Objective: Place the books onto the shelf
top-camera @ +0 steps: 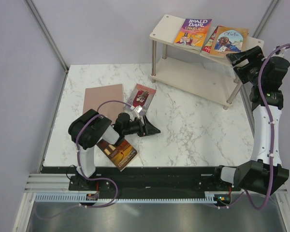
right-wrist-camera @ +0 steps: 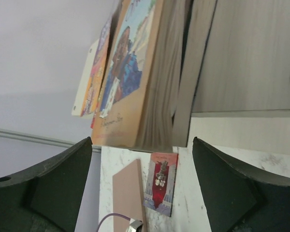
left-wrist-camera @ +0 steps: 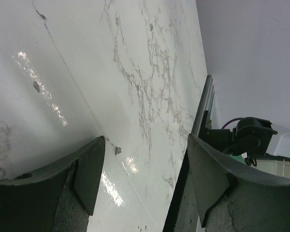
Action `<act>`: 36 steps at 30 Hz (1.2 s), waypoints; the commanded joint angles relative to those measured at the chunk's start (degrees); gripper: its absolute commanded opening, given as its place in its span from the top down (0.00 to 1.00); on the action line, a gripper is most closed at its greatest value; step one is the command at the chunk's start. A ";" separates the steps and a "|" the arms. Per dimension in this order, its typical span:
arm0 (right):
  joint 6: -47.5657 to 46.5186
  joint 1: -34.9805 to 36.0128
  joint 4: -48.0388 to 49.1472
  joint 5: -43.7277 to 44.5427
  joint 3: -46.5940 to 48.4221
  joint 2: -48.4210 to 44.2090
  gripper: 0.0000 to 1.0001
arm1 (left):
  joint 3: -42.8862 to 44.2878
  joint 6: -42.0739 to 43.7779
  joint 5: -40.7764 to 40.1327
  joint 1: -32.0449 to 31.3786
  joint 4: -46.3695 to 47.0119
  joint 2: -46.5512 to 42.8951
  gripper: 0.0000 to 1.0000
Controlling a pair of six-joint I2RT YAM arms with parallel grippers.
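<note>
Overhead, shows three books on the top board of the shelf [top-camera: 203, 77]: the purple-orange Roald Dahl book [top-camera: 193, 31], the orange Othello book [top-camera: 229, 41] and a red book [top-camera: 210, 42] tucked between them. Shows too, on the tabletop [top-camera: 198, 125], a pale pink-red book [top-camera: 141, 96], a dark brown-orange book [top-camera: 118, 152] and a plain brown board [top-camera: 103, 99]. Places the right gripper [top-camera: 238, 58] just beside Othello, spread and holding nothing. From the right wrist alone, reveals Othello's page edge. From the left wrist, confirms the left gripper [left-wrist-camera: 145, 179] spread over bare marble.
</note>
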 commanded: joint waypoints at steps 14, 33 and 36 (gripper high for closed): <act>-4.54 -1.68 -1.56 6.33 2.76 -4.07 0.07 | 0.55 0.63 0.60 -0.17 -0.22 3.11 0.24; -1.46 -1.68 3.89 4.31 0.30 -3.28 0.57 | 0.99 0.36 1.13 -0.17 0.04 3.81 0.24; -1.28 -1.68 4.68 3.52 0.12 -3.01 0.59 | 1.08 0.36 1.13 -0.17 -0.05 3.90 0.24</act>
